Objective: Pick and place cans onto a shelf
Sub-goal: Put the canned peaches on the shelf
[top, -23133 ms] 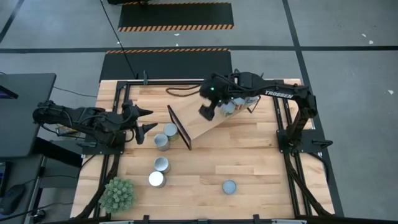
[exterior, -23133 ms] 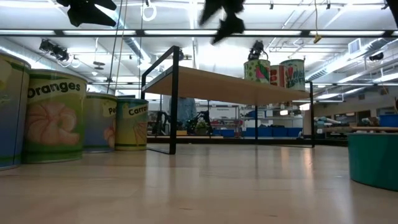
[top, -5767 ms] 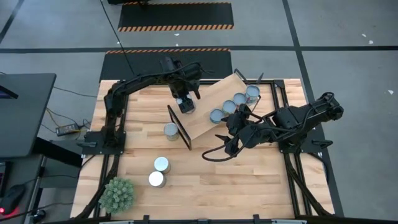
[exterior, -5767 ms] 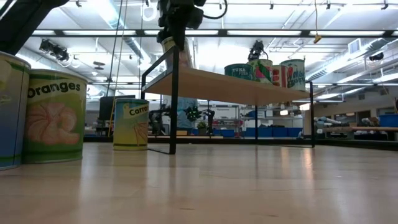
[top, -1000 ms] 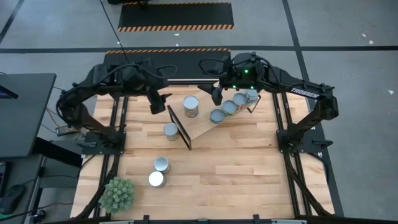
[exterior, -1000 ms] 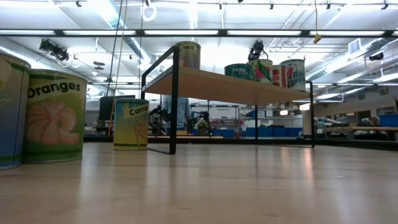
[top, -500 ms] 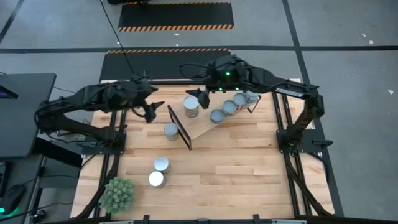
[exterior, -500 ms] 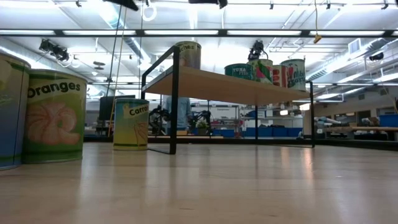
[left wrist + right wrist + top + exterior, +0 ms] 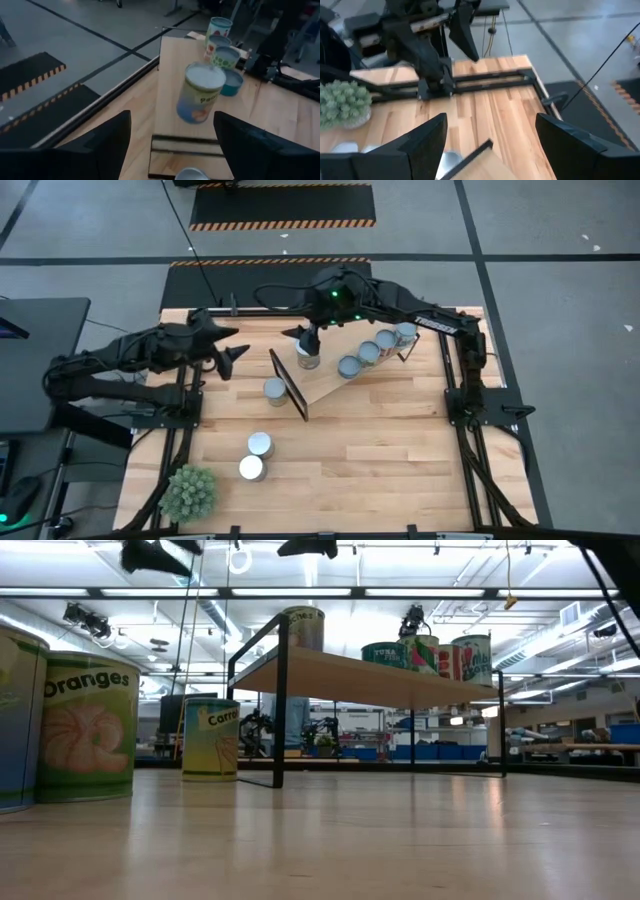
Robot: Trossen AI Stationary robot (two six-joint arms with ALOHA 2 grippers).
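Note:
The shelf (image 9: pixel 345 350) is a light-wood plank on black end frames, lying slantwise at the table's far middle. Several cans stand on it: a yellow-and-blue one (image 9: pixel 308 358) at its left end and the others (image 9: pixel 368 352) toward its right end. Three cans rest on the table: one (image 9: pixel 274 390) by the shelf's left frame and two (image 9: pixel 255 456) nearer. My right gripper (image 9: pixel 303 337) is open, above the left-end can (image 9: pixel 303 628) and clear of it. My left gripper (image 9: pixel 238 345) is open and empty, left of the shelf, facing that can (image 9: pixel 200 92).
A spiky green plant (image 9: pixel 190 492) stands at the near left corner. Black rails (image 9: pixel 185 410) run along the table's left and right sides. Bare tabletop (image 9: pixel 400 440) spreads over the near right. An orange-labelled can (image 9: pixel 88 725) stands close to the low camera.
My right gripper has gone toward the table's left along the shelf and now hangs over the left-end can. My left gripper has moved a little toward the table's far side. Two cans have gone from the table onto the shelf.

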